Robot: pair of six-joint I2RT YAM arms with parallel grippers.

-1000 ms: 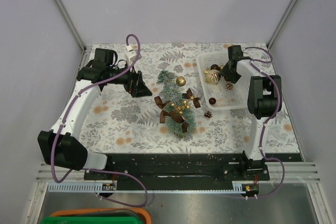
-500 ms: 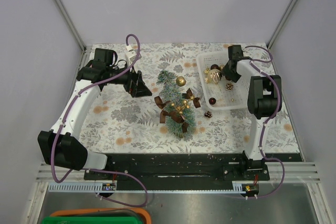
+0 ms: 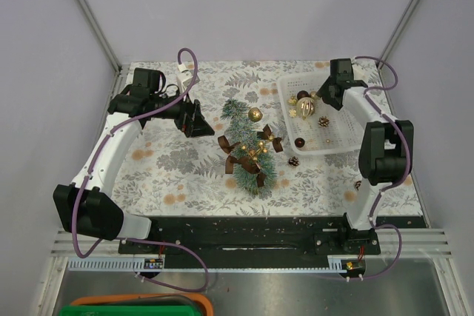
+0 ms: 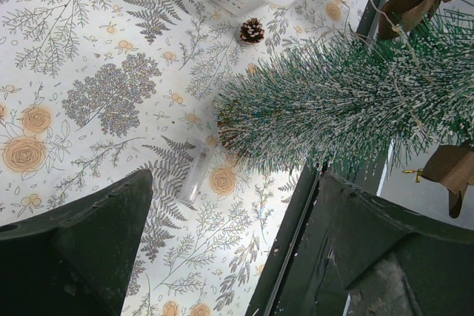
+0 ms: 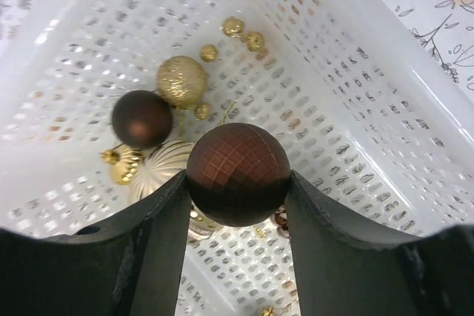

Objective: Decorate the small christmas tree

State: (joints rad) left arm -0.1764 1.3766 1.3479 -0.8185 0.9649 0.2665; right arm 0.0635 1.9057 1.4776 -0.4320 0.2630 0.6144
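The small christmas tree stands upright on the patterned cloth at mid-table, carrying brown bows and a gold bauble. Its frosted bristles fill the right of the left wrist view. My left gripper hangs just left of the treetop, open, with only cloth between its fingers. Over the white basket, my right gripper is shut on a faceted brown bauble, held above the basket floor.
Inside the basket lie a gold glitter ball, a smooth brown ball and a ribbed gold ornament. A pine cone sits in front of the basket. A small clear tube lies by the tree's base.
My right arm has swung back and to the right, raising the gripper inside the basket with the brown bauble in it. The left arm and the tree have not moved.
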